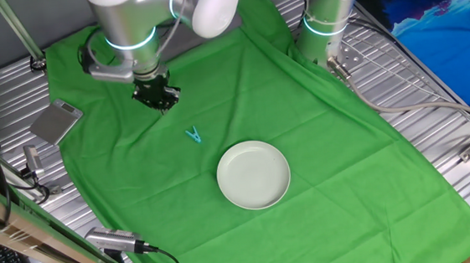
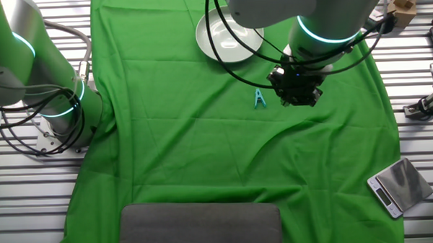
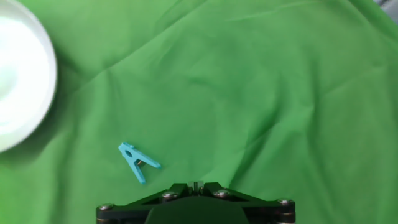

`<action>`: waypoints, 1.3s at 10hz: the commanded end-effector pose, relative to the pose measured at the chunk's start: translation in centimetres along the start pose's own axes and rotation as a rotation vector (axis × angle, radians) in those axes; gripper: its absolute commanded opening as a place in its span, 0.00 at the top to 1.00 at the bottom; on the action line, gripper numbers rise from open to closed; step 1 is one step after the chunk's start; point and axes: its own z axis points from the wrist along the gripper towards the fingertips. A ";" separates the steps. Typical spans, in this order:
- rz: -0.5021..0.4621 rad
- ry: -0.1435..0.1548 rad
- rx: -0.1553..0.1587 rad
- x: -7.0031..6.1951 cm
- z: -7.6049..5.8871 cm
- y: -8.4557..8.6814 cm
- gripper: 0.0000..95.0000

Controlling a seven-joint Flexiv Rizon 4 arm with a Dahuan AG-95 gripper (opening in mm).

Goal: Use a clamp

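I am hanging over the green cloth that is covering the desk, with nothing between my jaws; they are closed, and the finger tips are showing at the bottom of the hand view. The clamp is lying flat on the cloth just ahead of my jaws and off to one side, its V-shaped legs splayed, apart from me and untouched. Beyond it, farther off on the same side, the white plate is sitting. I am judging the risks from here: the clamp is tiny and lying at a slant, so if I am coming down without turning to match it, my fingers may be nudging it away or pinching cloth instead. The cloth is wrinkled, and a fold could be lifting with the clamp.
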 end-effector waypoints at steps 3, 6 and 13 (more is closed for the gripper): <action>-0.023 0.010 0.005 -0.3 0.7 0.4 1.00; -0.010 0.009 0.004 -0.6 0.8 0.6 1.00; -0.071 0.001 -0.002 -0.6 0.9 0.6 1.00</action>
